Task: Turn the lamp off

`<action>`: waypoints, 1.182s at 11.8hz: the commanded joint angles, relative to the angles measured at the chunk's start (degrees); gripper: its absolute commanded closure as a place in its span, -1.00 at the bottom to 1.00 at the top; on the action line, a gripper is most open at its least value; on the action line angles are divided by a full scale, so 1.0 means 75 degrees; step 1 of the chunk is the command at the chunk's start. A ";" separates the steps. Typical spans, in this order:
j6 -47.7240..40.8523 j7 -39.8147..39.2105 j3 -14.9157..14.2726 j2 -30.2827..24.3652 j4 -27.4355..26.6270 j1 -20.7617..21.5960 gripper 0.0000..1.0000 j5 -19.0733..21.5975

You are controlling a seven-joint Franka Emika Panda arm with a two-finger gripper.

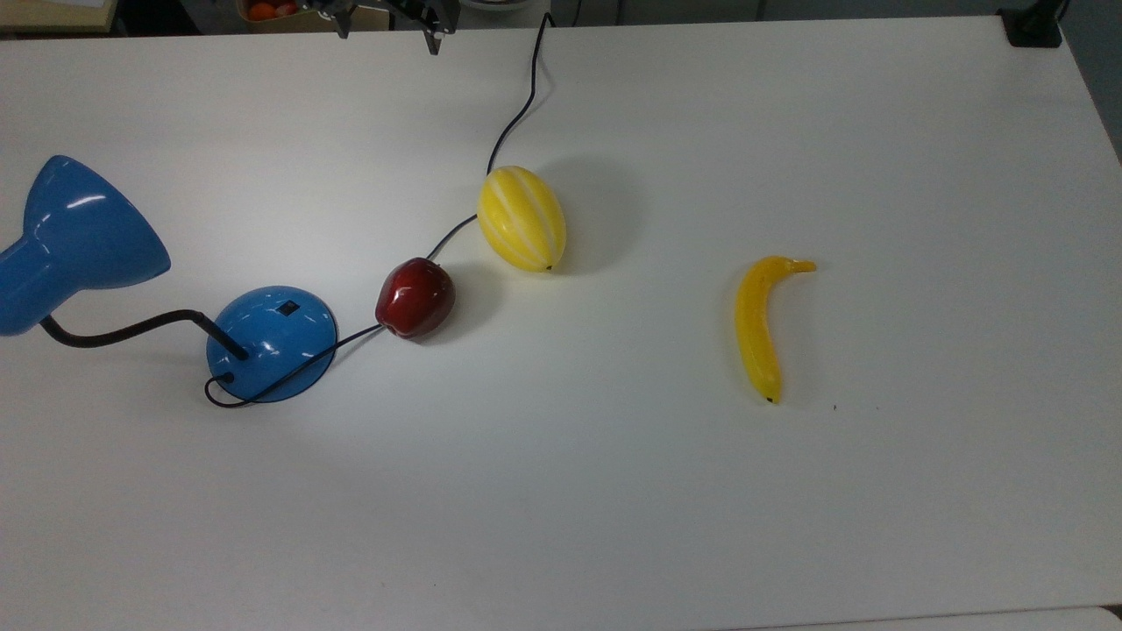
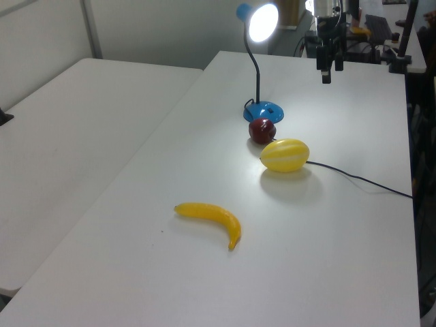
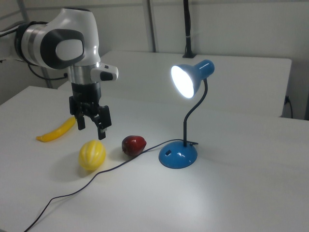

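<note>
Currently:
Lamp (image 3: 186, 113): lit, standing near the table's (image 1: 614, 491) left edge in the top view.
Gripper (image 3: 91, 125): fingers spread, grasping nothing, above the table, apart from the lamp.
Apple (image 1: 415, 298): just beside lamp base.

In the top view, the lamp (image 1: 83, 241) shade is cut off at the top view's left edge, and the gripper (image 1: 386, 31) is cropped by the upper edge, leaving the finger ends visible. The cord (image 1: 517, 114) passes behind the melon (image 1: 521, 219) and the apple (image 1: 415, 298). In the left view, the base switch is small but visible.
</note>
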 commanded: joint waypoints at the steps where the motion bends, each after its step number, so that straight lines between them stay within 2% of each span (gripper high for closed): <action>1: 0.0016 -0.0063 -0.0044 -0.0130 -0.0087 -0.0007 -1.00 -0.0025; 7: -0.0008 -0.0144 -0.0056 -0.0119 -0.0087 -0.0018 -1.00 -0.0025; 8: 0.0004 -0.0145 -0.0045 -0.0118 -0.0087 -0.0077 -0.86 -0.0025; 9: 0.0027 -0.0145 -0.0045 -0.0118 -0.0075 -0.0124 -0.54 -0.0025; 11: 0.0120 -0.0133 -0.0045 -0.0084 -0.0075 -0.0124 0.56 0.0069; 12: 0.0341 -0.0133 -0.0045 -0.0037 -0.0017 -0.0147 0.97 0.0092; 14: 0.0810 -0.0086 -0.0045 0.0127 0.0019 -0.0323 1.00 0.0093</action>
